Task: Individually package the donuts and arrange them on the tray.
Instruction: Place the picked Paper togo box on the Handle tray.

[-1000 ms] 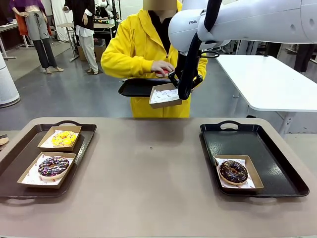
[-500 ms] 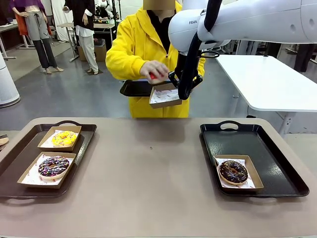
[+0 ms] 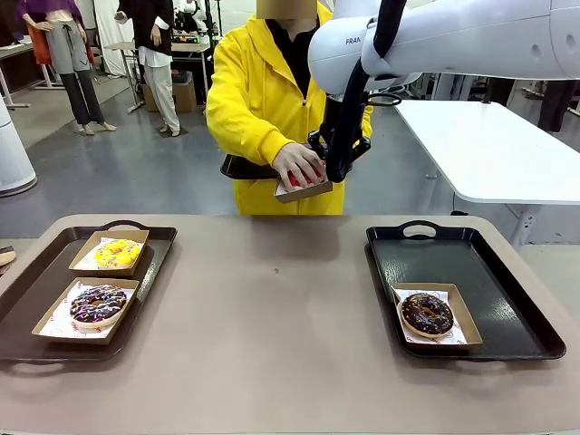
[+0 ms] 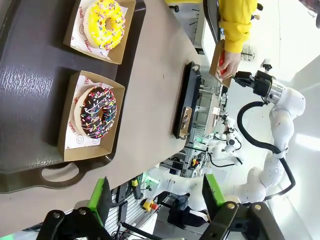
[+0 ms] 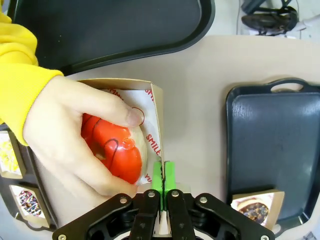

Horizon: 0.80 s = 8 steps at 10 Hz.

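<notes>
My right gripper point(image 3: 329, 169) point(image 5: 163, 173) is shut on the rim of a paper-lined cardboard box point(image 3: 305, 190) point(image 5: 153, 98), held in the air above the table near its far edge. The person's hand point(image 3: 297, 164) point(image 5: 65, 130) presses a glossy red donut point(image 5: 114, 151) into that box. On the left tray point(image 3: 36, 276) point(image 4: 30, 75) a yellow donut point(image 3: 118, 253) point(image 4: 105, 22) and a sprinkled chocolate donut point(image 3: 97, 304) point(image 4: 97, 112) each sit in a box. A dark chocolate donut point(image 3: 427, 314) point(image 5: 252, 210) sits boxed on the right tray point(image 3: 471, 254) point(image 5: 270, 130). My left gripper point(image 4: 157, 197) hangs open off to the side of the left tray.
The person in a yellow jacket point(image 3: 254, 91) holds a black tray point(image 3: 240, 168) point(image 5: 110, 30) beside the box. Bare tabletop point(image 3: 272, 308) lies between the two trays. A white table point(image 3: 489, 145) stands at the back right.
The person's hand has brought the red donut down into the box that my right gripper holds. Neither arm has moved.
</notes>
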Each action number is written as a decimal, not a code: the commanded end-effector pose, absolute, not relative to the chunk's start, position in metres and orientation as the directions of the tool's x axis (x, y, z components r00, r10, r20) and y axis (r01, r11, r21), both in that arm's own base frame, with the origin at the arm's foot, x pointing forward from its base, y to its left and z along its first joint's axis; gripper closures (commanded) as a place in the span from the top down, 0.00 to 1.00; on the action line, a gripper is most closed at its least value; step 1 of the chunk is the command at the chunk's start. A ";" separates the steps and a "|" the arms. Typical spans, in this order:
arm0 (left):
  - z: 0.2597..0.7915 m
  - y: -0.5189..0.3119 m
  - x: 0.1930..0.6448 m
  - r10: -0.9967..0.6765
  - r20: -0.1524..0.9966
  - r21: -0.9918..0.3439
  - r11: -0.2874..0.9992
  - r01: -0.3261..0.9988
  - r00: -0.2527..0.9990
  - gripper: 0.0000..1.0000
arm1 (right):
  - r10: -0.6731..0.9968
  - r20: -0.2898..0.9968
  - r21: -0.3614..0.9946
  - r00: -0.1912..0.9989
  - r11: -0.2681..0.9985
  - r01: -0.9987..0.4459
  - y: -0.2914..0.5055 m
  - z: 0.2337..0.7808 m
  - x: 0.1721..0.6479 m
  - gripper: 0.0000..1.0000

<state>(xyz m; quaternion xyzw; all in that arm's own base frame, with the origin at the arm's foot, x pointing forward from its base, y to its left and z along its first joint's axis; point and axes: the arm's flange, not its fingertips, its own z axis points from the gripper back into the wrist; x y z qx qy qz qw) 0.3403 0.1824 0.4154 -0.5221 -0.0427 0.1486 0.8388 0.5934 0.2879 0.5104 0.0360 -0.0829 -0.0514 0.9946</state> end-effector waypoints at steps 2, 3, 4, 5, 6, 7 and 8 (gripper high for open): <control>0.416 0.184 0.339 0.293 -0.081 -0.891 0.408 -0.201 0.953 0.95 | -0.110 0.164 0.083 0.980 0.992 0.098 0.287 0.512 0.593 0.00; 0.416 0.184 0.339 0.293 -0.081 -0.891 0.408 -0.201 0.953 0.95 | -0.110 0.164 0.083 0.980 0.992 0.098 0.287 0.512 0.593 0.00; 0.416 0.184 0.339 0.293 -0.081 -0.891 0.408 -0.201 0.953 0.95 | -0.110 0.164 0.083 0.980 0.992 0.098 0.287 0.512 0.593 0.00; 0.416 0.184 0.339 0.293 -0.081 -0.891 0.408 -0.201 0.953 0.95 | -0.110 0.164 0.083 0.980 0.992 0.098 0.287 0.512 0.593 0.00; 0.416 0.184 0.339 0.293 -0.081 -0.891 0.408 -0.201 0.953 0.95 | -0.110 0.164 0.083 0.980 0.992 0.098 0.287 0.512 0.593 0.00; 0.416 0.184 0.339 0.293 -0.081 -0.891 0.408 -0.201 0.953 0.95 | -0.110 0.164 0.083 0.980 0.992 0.098 0.287 0.512 0.593 0.00; 0.416 0.184 0.339 0.293 -0.081 -0.891 0.408 -0.201 0.953 0.95 | -0.110 0.164 0.083 0.980 0.992 0.098 0.287 0.512 0.593 0.00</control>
